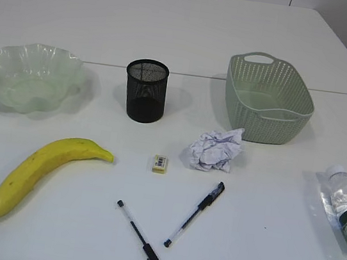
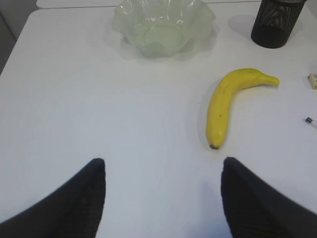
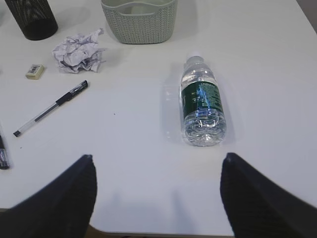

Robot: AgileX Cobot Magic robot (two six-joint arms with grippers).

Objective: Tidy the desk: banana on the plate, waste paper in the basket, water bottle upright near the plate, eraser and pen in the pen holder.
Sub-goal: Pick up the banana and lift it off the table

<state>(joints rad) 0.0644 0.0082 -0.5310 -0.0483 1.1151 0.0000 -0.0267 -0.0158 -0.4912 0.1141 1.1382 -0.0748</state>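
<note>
My exterior camera looks down at a slant across the worktop (image 1: pixel 273 247). My left wrist camera hangs above the near-left, facing the banana (image 2: pixel 228 106); the right one faces the bottle (image 3: pixel 200 106). Both wrist views share the pen holder (image 3: pixel 32 17).

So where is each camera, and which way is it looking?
Exterior view: sits high at the front, looks down across the table toward the basket; no robot parts show.
Left wrist view: sits on the left arm, looks at the banana and plate; the open left gripper shows.
Right wrist view: sits on the right arm, looks at the lying bottle and paper; the open right gripper shows.
Shared: both wrist views show the holder and eraser.
</note>
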